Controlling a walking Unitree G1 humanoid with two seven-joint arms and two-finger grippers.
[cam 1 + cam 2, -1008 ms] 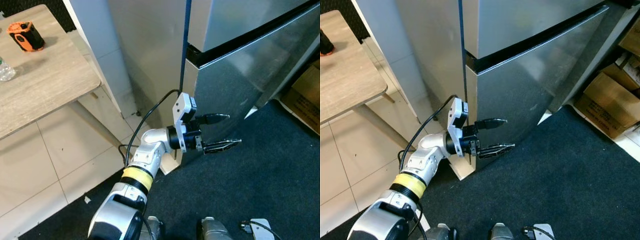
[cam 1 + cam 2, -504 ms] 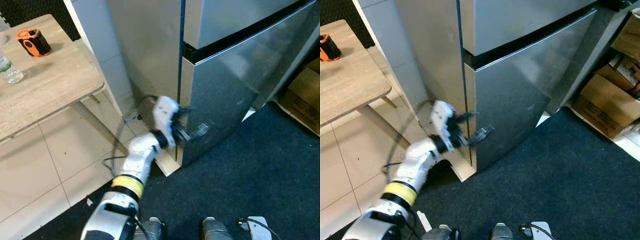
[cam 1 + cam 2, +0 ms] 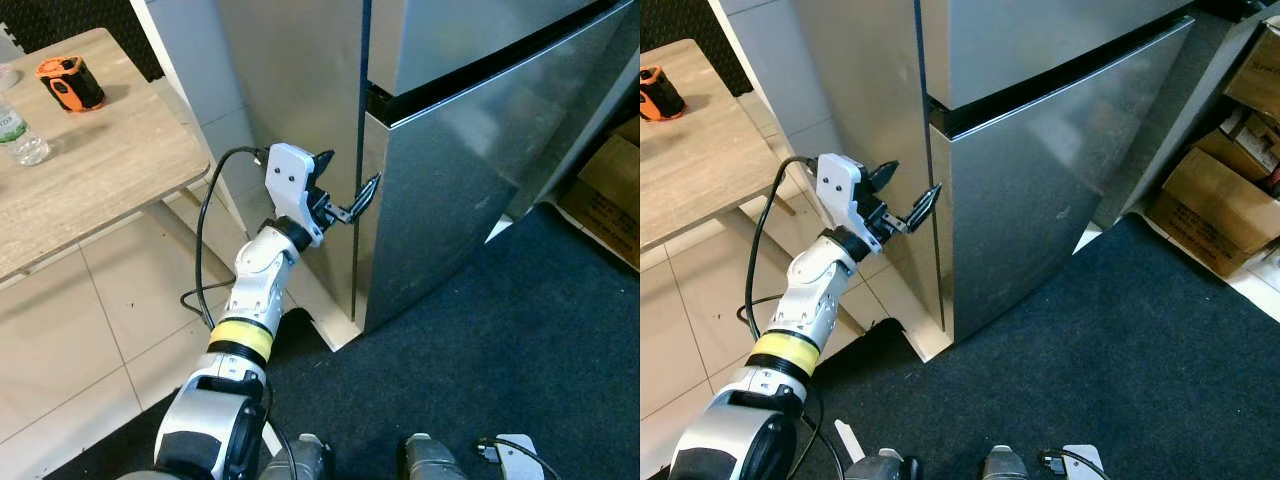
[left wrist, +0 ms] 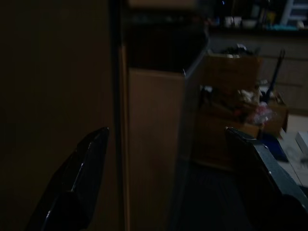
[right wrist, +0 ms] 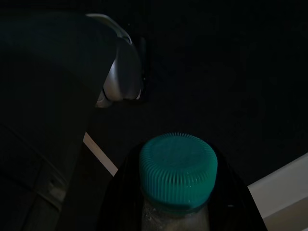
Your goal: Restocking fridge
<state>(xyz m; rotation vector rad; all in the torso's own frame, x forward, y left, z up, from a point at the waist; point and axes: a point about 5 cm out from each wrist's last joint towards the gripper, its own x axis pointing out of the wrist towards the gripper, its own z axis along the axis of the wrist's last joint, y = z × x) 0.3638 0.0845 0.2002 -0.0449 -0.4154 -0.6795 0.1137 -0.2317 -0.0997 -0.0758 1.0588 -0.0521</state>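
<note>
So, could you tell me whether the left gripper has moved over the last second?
Yes. The left gripper has moved from the lower fridge door front to the door's left edge.

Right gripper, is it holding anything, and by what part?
Yes. The right gripper holds a bottle with a green cap, its black fingers around the neck just under the cap.

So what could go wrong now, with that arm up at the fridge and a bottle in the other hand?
Three risks, as guesses. The left gripper is open at the lower door's edge, which looks smooth and handleless, so the fingers may slip off. The right gripper holds a bottle; a pull on the door could jolt it loose. The black cable loops loosely beside the left arm near the table and might snag.
</note>
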